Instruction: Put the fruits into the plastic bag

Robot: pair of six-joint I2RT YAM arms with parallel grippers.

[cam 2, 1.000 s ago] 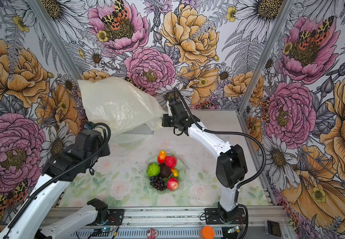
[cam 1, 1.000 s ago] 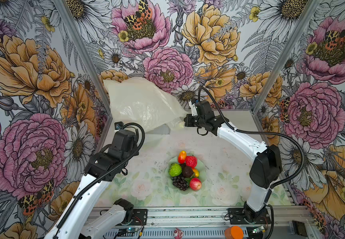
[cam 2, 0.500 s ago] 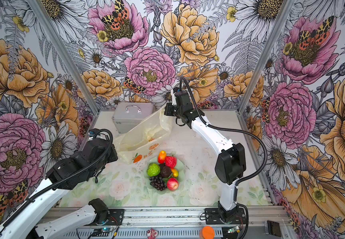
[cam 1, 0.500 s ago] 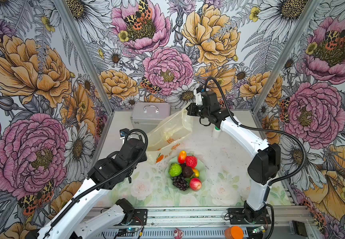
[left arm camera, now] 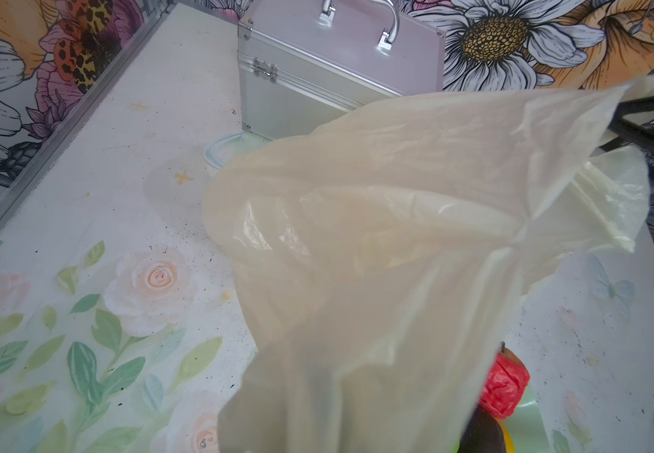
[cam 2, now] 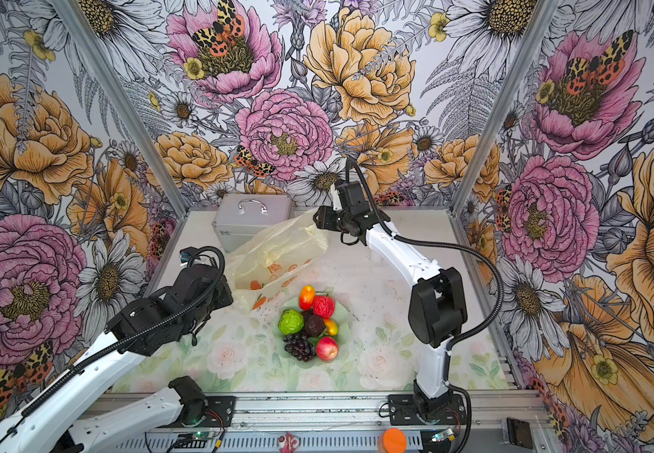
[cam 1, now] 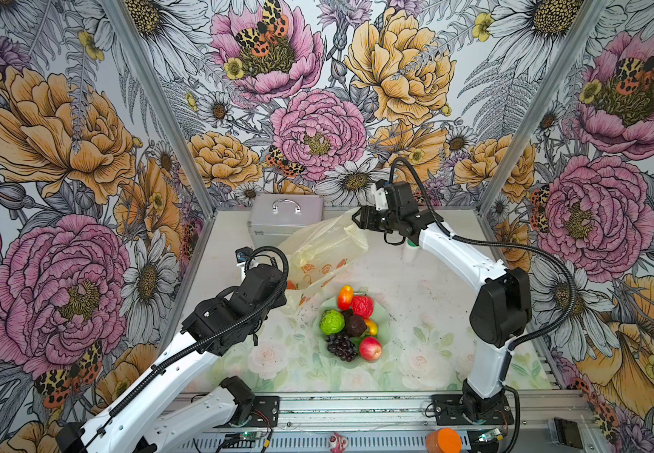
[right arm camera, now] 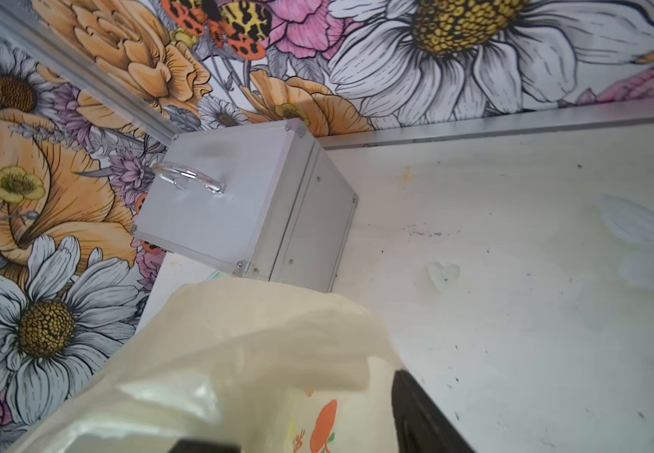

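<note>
Seven fruits (cam 1: 351, 325) in bowl (cam 1: 383, 315), lower centre. Plastic bag (cam 1: 325, 247) slants lower-left to upper-right above them. Left gripper (cam 1: 280, 292), nearer, clamped, apparently on bag. Right gripper (cam 1: 358, 221) spread, bag corner touching.

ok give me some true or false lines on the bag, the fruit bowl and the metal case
1. The fruits lie in the pale green bowl. True.
2. The silver case stands open. False: its lid is shut, with the handle on top.
3. The plastic bag is stuffed inside the bowl. False: it stretches from beside the bowl up to the right pincer.
4. The grape bunch sits next to the apple. True.
5. In both top views the green ball is to the right of the avocado. False: it is on the avocado's left.
</note>
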